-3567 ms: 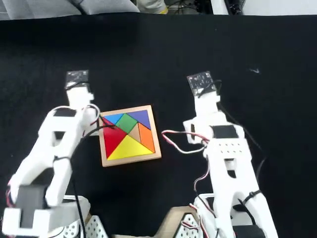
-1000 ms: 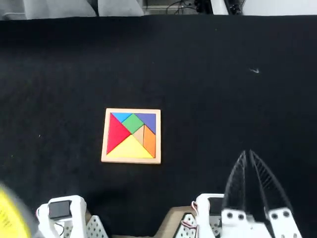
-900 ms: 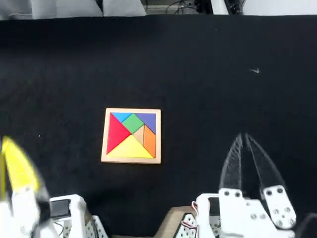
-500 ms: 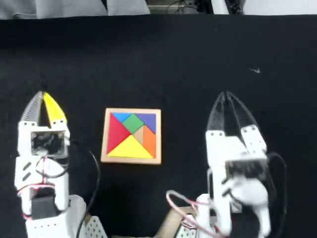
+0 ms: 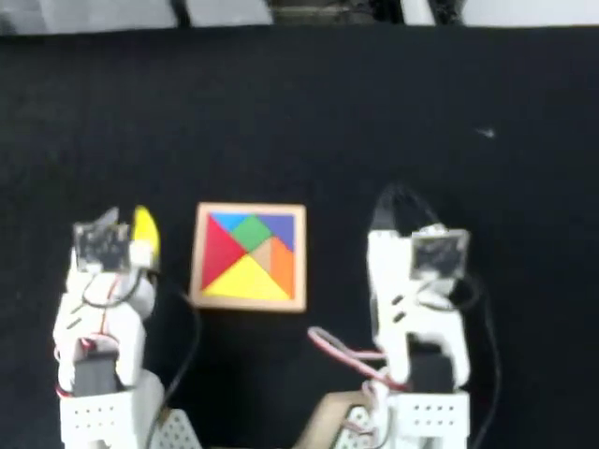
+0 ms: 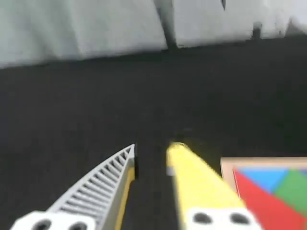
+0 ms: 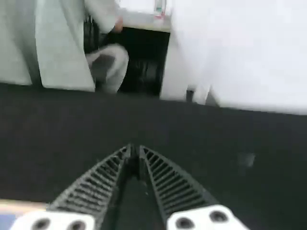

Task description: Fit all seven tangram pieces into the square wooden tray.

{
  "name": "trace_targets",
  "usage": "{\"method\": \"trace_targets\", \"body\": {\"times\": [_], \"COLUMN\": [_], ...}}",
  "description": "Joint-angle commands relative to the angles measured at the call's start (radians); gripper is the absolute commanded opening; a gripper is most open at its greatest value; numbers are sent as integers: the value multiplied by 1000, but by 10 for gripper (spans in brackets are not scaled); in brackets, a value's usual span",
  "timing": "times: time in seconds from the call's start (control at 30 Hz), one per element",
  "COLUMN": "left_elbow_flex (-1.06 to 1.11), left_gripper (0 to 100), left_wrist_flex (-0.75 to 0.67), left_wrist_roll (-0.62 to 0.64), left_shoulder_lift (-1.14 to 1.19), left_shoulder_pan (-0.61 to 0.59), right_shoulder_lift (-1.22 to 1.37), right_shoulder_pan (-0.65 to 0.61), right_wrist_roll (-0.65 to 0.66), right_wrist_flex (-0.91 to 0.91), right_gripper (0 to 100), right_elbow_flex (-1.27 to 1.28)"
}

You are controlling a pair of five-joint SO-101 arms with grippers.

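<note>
Seven pieces (image 5: pixel 245 279) sitting in your tray (image 5: pixel 249 303), tray lying between your claws, left claw (image 6: pixel 152 148) gaping narrowly, right claw (image 7: pixel 135 149) pinching closed.

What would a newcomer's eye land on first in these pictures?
The square wooden tray, filled with bright tangram pieces, stands out mid-table on the black cloth. The left gripper, with one vivid yellow finger, sits beside it; the right gripper sits opposite.

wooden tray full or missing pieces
Full. In the high view seven coloured tangram pieces cover the whole inside of the wooden tray, edge to edge, with no bare gap.
</note>
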Motion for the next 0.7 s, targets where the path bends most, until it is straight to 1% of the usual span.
{"method": "trace_targets", "body": {"times": [0.0, 0.13, 0.2, 0.23, 0.3, 0.43, 0.5, 0.67], "left_elbow_flex": [21, 21, 21, 21, 21, 21, 21, 21], "left_gripper": [232, 234, 235, 235, 234, 234, 236, 235], "left_wrist_flex": [250, 528, 637, 664, 652, 652, 654, 654], "left_wrist_roll": [17, 17, 17, 17, 17, 18, 14, 11], "left_shoulder_lift": [3, 0, 0, -2, 3, 2, 0, 0], "left_shoulder_pan": [13, 15, 15, 15, 13, 12, 13, 15], "right_shoulder_lift": [-85, -87, -87, -87, -79, -87, -87, -87], "right_shoulder_pan": [3, 3, 3, 3, 15, 75, 80, 80], "right_wrist_roll": [-166, -311, -353, -358, -359, -302, -282, -284], "right_wrist_flex": [261, 614, 799, 879, 865, 868, 868, 868], "right_gripper": [12, 12, 12, 12, 12, 12, 12, 12], "right_elbow_flex": [2, 2, 2, 2, 2, 2, 2, 2]}}
